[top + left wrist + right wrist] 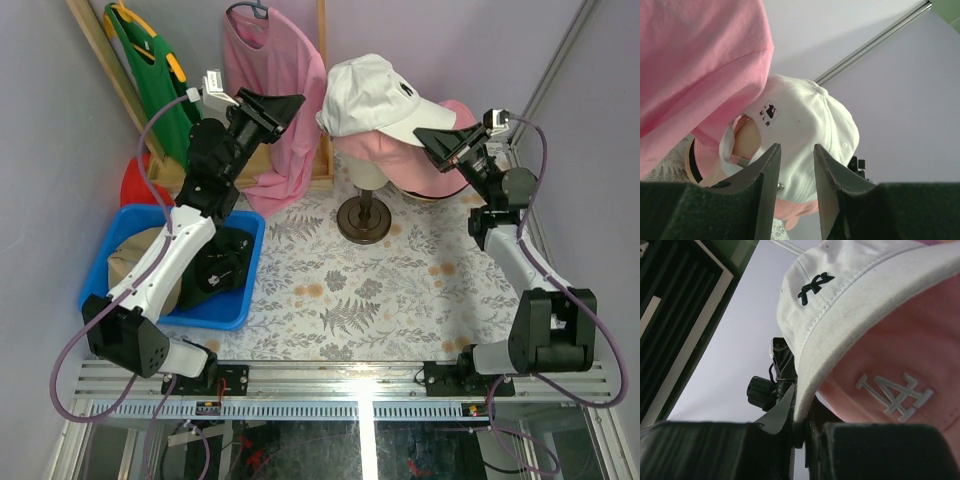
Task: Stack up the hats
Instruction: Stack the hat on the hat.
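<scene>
Bright even light, glare on front rail (362,385) (top view), wrist foregrounds blurred

Left arm (165,255) and right arm (520,250) high; left fingers (767,190) apart, right fingers (776,416) pinched tight.

white cap (370,95): woven cloth, matt | pink cap (900,355): cloth, matt, embroidered logo | bin (205,318): blue plastic, smooth | stand base (363,222): dark, glossy | table cover (400,300): printed, matt

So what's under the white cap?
Under the white cap is a pink cap on a mannequin head. The caps cover most of the head, so anything else beneath stays hidden.
</scene>
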